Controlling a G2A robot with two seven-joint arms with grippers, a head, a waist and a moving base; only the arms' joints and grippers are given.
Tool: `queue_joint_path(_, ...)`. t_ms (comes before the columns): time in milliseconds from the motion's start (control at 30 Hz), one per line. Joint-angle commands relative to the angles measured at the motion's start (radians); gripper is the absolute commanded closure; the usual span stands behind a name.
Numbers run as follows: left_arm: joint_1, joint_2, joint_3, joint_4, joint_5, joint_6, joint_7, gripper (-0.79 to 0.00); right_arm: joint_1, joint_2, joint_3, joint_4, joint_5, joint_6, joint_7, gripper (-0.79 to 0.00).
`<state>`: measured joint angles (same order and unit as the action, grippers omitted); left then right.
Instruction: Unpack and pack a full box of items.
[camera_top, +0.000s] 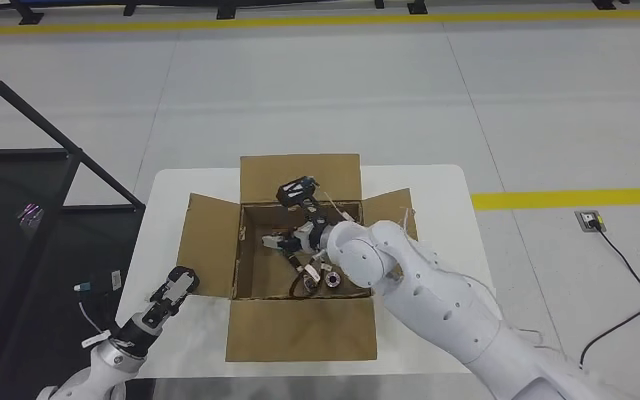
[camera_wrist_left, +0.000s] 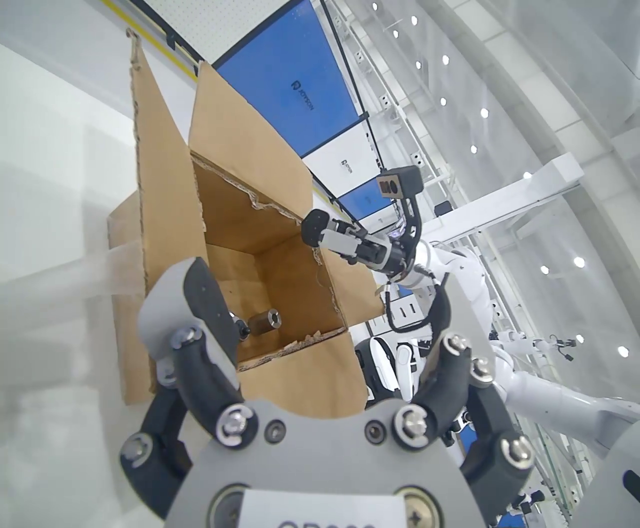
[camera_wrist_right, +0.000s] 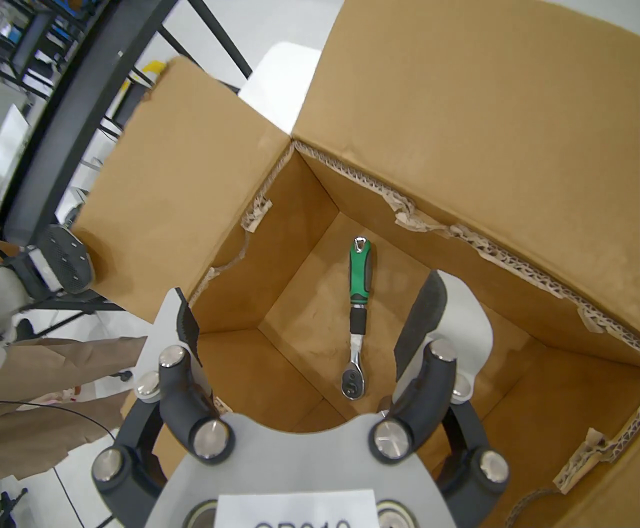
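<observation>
Sitting on the white surface (camera_top: 440, 190), the open box (camera_top: 300, 178) is facing up. Right end effector (camera_wrist_right: 310, 310) is hanging over it, spread and empty, left end effector (camera_top: 180, 285) is resting released outside, and the green-handled ratchet (camera_wrist_right: 359, 320) is lying on its floor. Probably worth dropping straight, pinching the handle crosswise.

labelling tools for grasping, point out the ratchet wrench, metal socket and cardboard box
ratchet wrench (camera_wrist_right: 358, 320), right wrist view, black collar below the green grip
metal socket (camera_wrist_left: 263, 321), left wrist view, side of the cylinder
cardboard box (camera_top: 300, 330), top view, near flap
</observation>
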<state>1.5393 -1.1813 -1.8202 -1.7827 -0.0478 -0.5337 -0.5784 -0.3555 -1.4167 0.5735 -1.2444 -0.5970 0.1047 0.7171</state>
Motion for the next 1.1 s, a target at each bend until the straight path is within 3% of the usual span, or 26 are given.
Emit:
queue_joint_path(0, 0.000, 0.000, 0.000, 0.000, 0.000, 0.000, 0.000, -0.785, 0.046, -0.030, -0.064, 0.039, -0.060, 0.067, 0.080, -0.785)
queue_joint_path(300, 0.000, 0.000, 0.000, 0.000, 0.000, 0.000, 0.000, -0.785, 0.167, -0.240, -0.300, 0.351, -0.153, 0.182, 0.246, -0.785)
queue_joint_path(400, 0.000, 0.000, 0.000, 0.000, 0.002, 0.004, 0.003, -0.785, 0.177, -0.315, -0.325, 0.473, -0.134, 0.173, 0.233, -0.785)
queue_joint_path(600, -0.011, -0.002, 0.021, 0.004, 0.045, 0.110, 0.076, -0.785, 0.194, -0.432, -0.336, 0.691, -0.101, 0.120, 0.192, -0.785)
queue_joint_path(767, -0.014, -0.003, 0.033, 0.021, 0.024, 0.124, 0.116, -0.785, 0.207, -0.497, -0.321, 0.828, -0.073, 0.082, 0.154, -0.785)
queue_joint_path(1000, -0.017, -0.007, 0.039, 0.051, -0.022, 0.174, 0.181, -0.785, 0.227, -0.551, -0.296, 0.960, -0.046, 0.024, 0.125, -0.785)
queue_joint_path(1067, -0.018, -0.007, 0.041, 0.052, -0.025, 0.180, 0.185, -0.785, 0.231, -0.561, -0.289, 0.989, -0.042, 0.013, 0.124, -0.671)
